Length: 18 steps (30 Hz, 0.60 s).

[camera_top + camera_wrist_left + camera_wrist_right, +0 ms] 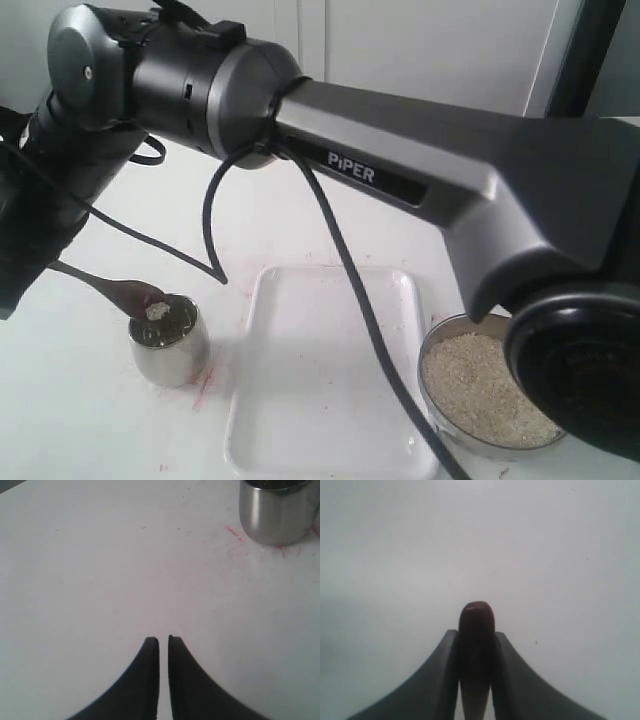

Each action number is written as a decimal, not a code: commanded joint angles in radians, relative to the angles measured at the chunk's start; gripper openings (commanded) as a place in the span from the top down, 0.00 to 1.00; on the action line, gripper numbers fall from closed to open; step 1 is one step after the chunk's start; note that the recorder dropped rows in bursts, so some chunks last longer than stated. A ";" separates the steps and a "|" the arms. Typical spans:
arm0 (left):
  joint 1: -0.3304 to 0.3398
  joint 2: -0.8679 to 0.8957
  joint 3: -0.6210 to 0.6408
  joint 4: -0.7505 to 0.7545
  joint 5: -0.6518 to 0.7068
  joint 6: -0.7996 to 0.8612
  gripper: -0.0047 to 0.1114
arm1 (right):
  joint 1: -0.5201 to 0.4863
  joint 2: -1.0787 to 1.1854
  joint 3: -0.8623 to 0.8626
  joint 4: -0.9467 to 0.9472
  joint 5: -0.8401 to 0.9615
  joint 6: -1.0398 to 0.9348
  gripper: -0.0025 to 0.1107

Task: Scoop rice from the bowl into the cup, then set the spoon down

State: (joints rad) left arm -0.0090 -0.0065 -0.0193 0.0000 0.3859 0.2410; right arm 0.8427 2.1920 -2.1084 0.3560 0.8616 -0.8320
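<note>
Wooden spoon pinched in right claw; left claw pressed together; cup cut off.

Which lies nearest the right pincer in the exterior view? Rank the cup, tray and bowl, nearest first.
1. cup: left side, under the held spoon.
2. tray: middle.
3. bowl: far right, farthest.

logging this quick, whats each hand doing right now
left hand: closed, holding nothing
right hand: closed on the spoon
</note>
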 commanded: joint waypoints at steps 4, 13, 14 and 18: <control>-0.004 0.007 0.009 -0.006 0.048 -0.006 0.84 | -0.016 -0.001 -0.007 0.014 -0.005 -0.011 0.98; -0.004 0.007 0.009 -0.006 0.048 -0.006 0.84 | -0.036 -0.001 -0.007 0.068 0.006 -0.020 0.98; -0.004 0.007 0.009 -0.006 0.048 -0.006 0.84 | -0.036 -0.001 -0.007 0.070 0.006 -0.020 0.98; -0.004 0.007 0.009 -0.006 0.048 -0.006 0.84 | -0.036 -0.001 -0.007 0.069 0.008 -0.022 0.98</control>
State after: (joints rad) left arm -0.0090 -0.0065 -0.0193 0.0000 0.3859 0.2410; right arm 0.8141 2.1920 -2.1084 0.4183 0.8616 -0.8437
